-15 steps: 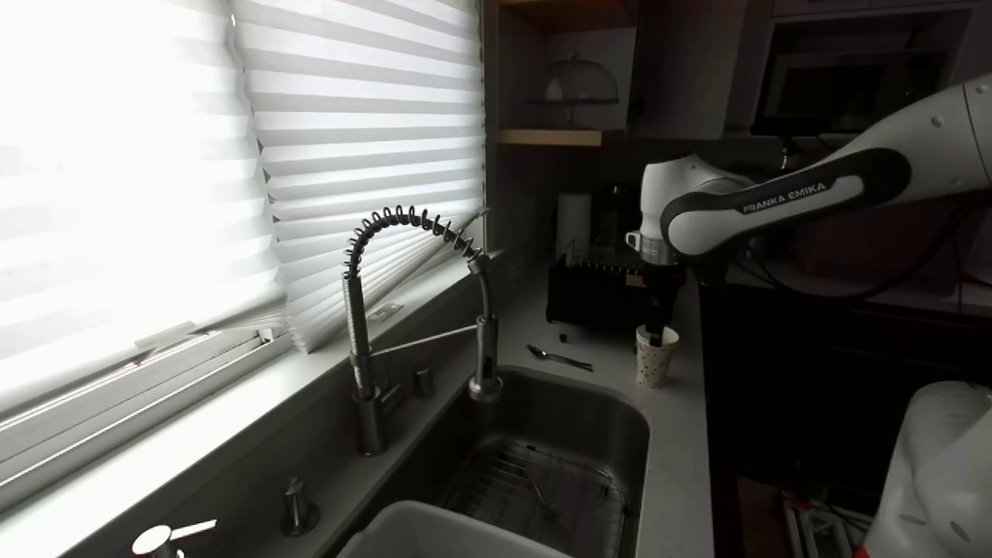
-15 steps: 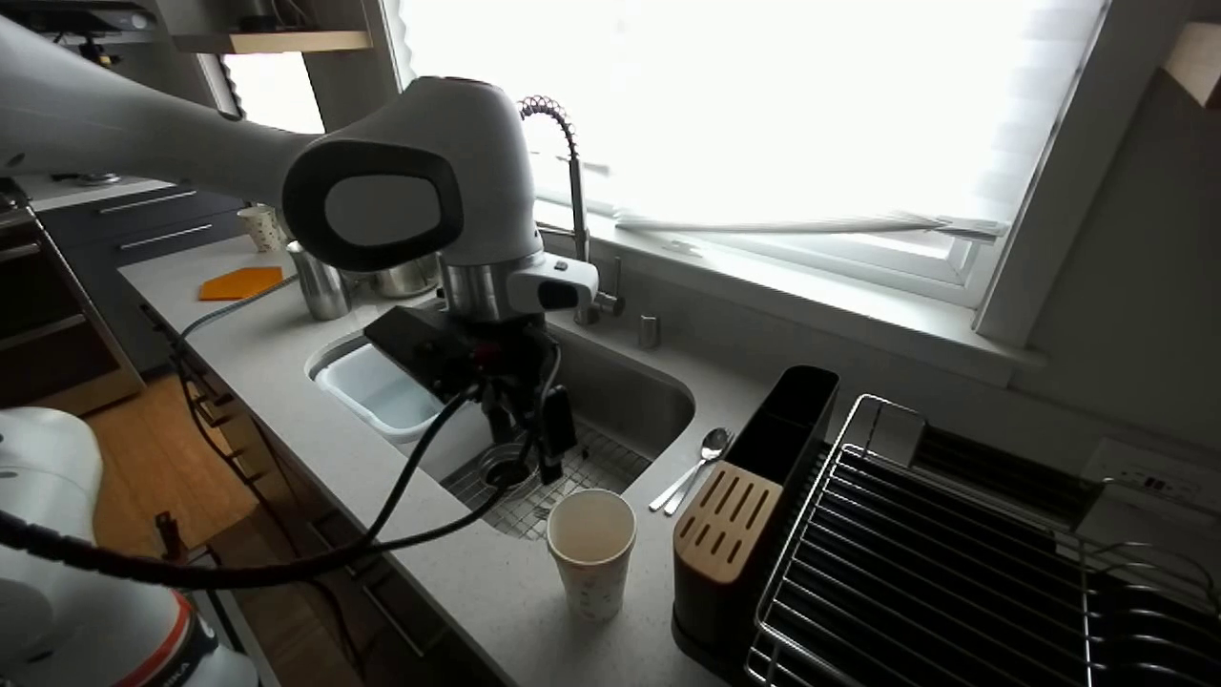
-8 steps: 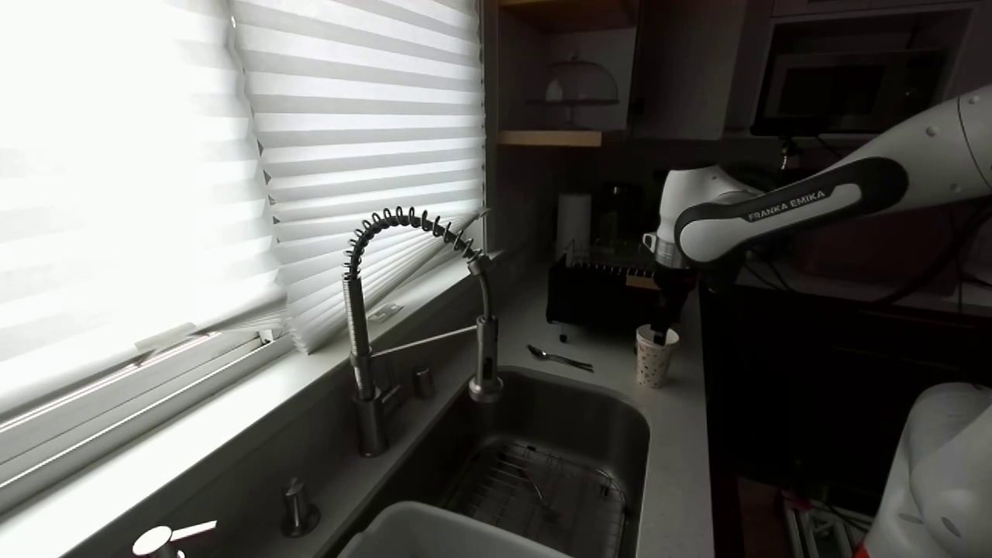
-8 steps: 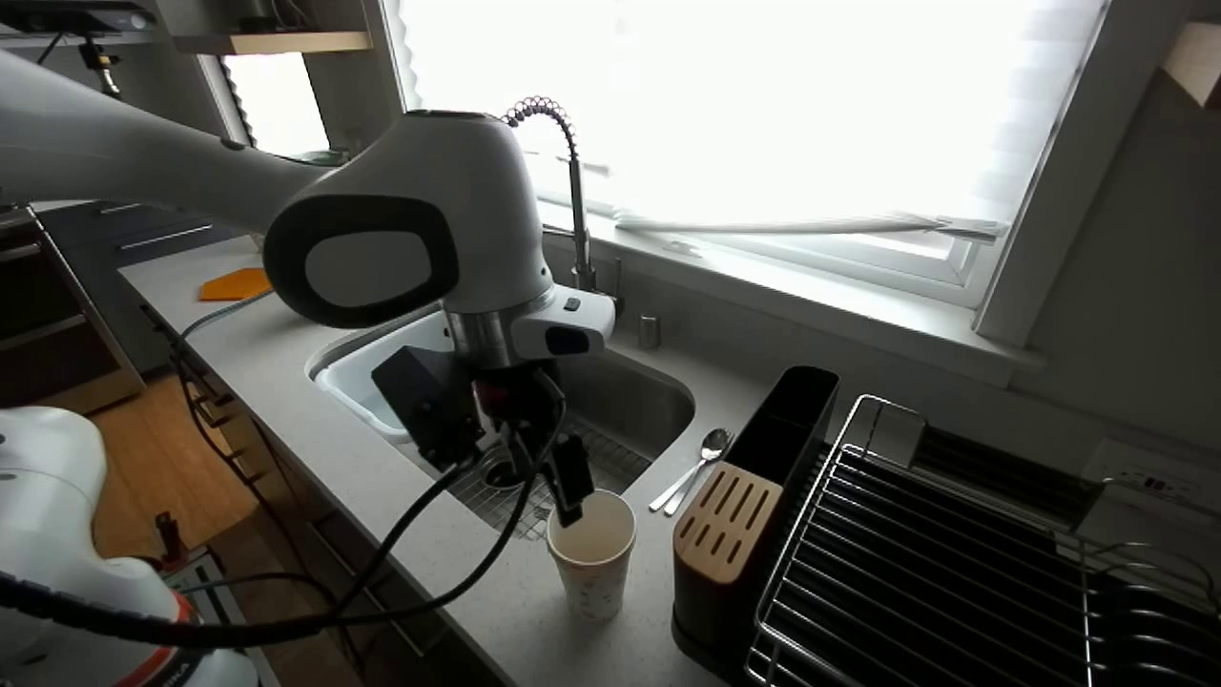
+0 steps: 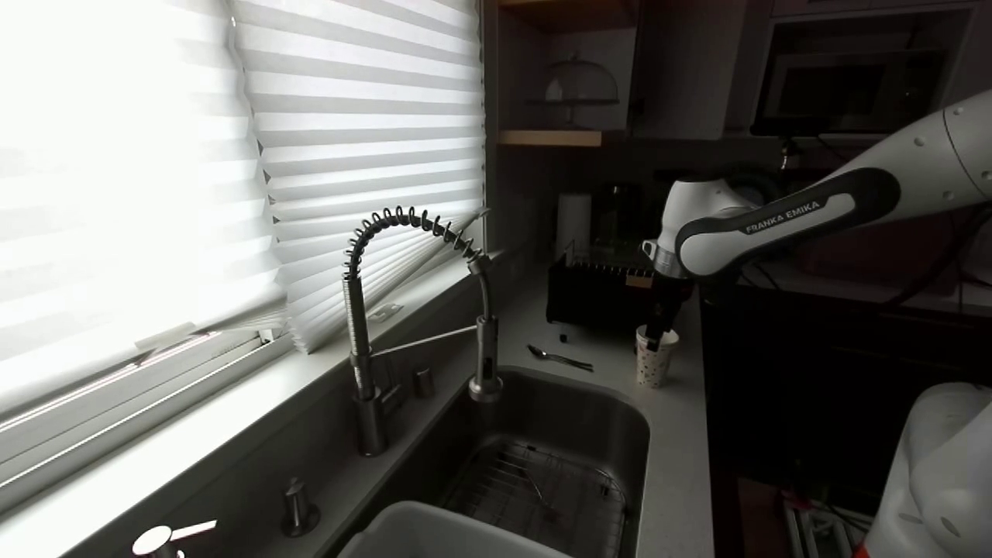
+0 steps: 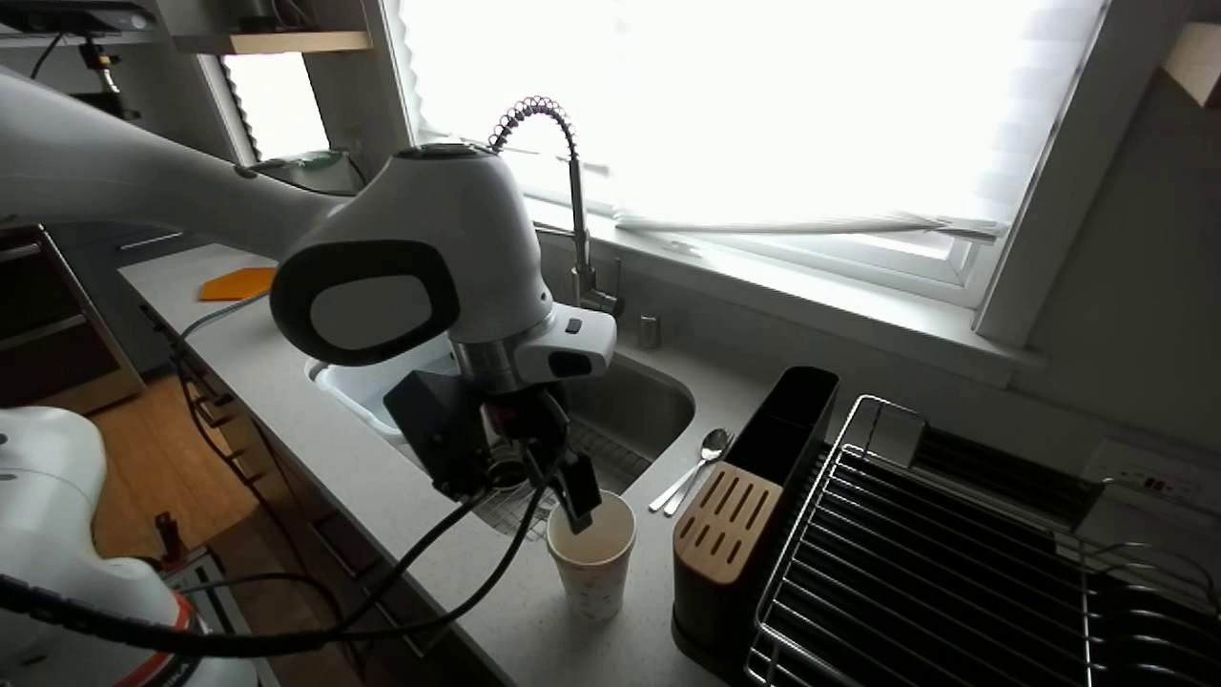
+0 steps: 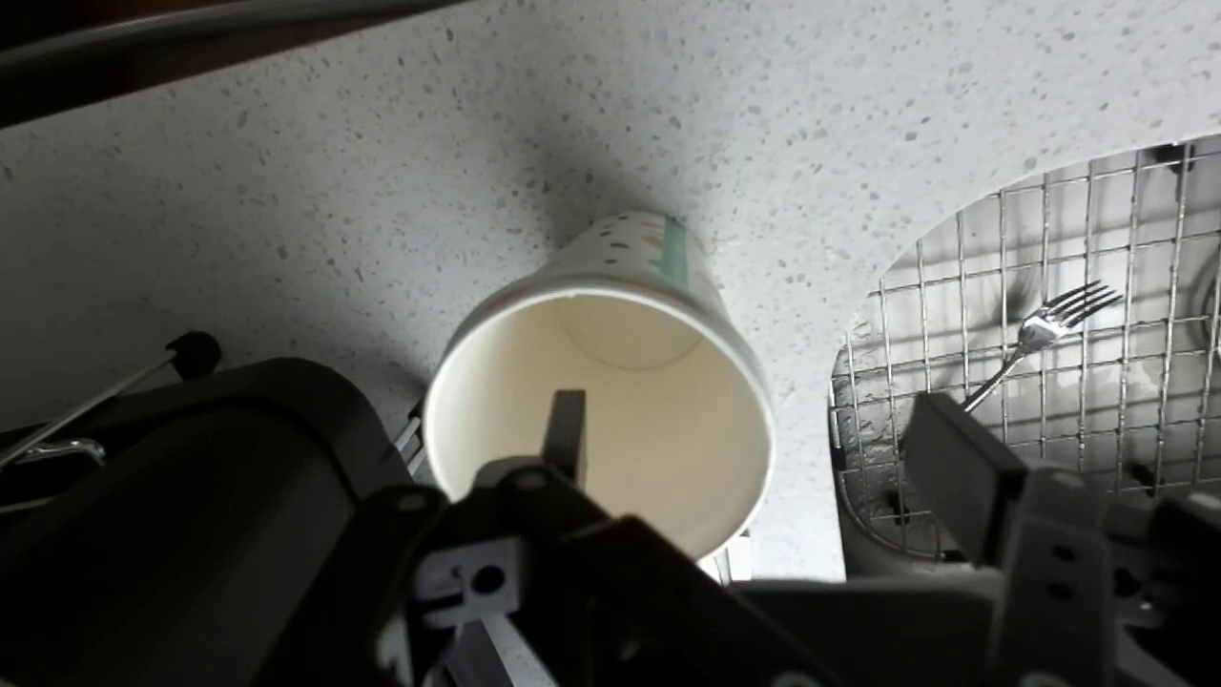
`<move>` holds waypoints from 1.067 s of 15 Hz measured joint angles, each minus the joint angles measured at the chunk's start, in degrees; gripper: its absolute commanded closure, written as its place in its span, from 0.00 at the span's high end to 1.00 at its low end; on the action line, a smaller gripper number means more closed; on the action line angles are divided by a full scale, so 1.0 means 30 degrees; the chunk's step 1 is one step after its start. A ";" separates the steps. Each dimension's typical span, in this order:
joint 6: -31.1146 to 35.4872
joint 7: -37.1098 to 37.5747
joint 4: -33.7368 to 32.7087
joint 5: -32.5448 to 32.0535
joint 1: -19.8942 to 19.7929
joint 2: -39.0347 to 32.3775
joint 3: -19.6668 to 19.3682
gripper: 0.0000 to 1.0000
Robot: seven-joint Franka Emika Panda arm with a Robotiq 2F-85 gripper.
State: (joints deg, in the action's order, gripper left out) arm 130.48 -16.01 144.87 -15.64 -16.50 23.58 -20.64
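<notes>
A tall pale paper cup with small coloured specks stands upright on the counter, in both exterior views point(image 5: 653, 370) point(image 6: 595, 584). In the wrist view the cup point(image 7: 658, 429) shows its open mouth and bare inside. My gripper point(image 7: 760, 439) is open, with nothing between its fingers. One finger overlaps the cup's mouth; the other is apart from the cup, over the sink side. The gripper is at the cup's rim in both exterior views point(image 5: 657, 338) point(image 6: 563, 506). I cannot tell whether the finger is inside the cup or just above it.
The sink point(image 6: 672, 391) with a wire grid lies beside the cup; a fork point(image 7: 1045, 329) lies on the grid. A spoon and another utensil point(image 6: 701, 466) lie on the counter near a black holder point(image 6: 725, 520) and wire rack point(image 6: 849, 534). A tall faucet point(image 5: 487, 349) rises behind.
The arm has come down and tilted. The gripper has moved from beside and above the cup to its rim, a finger now overlapping the mouth. The cup has not moved.
</notes>
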 measured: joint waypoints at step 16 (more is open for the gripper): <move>0.1077 -0.1309 -0.0385 0.0827 -0.0017 -0.0483 -0.0094 0.01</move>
State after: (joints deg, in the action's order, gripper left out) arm 133.72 -19.94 143.71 -13.16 -16.55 22.13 -20.92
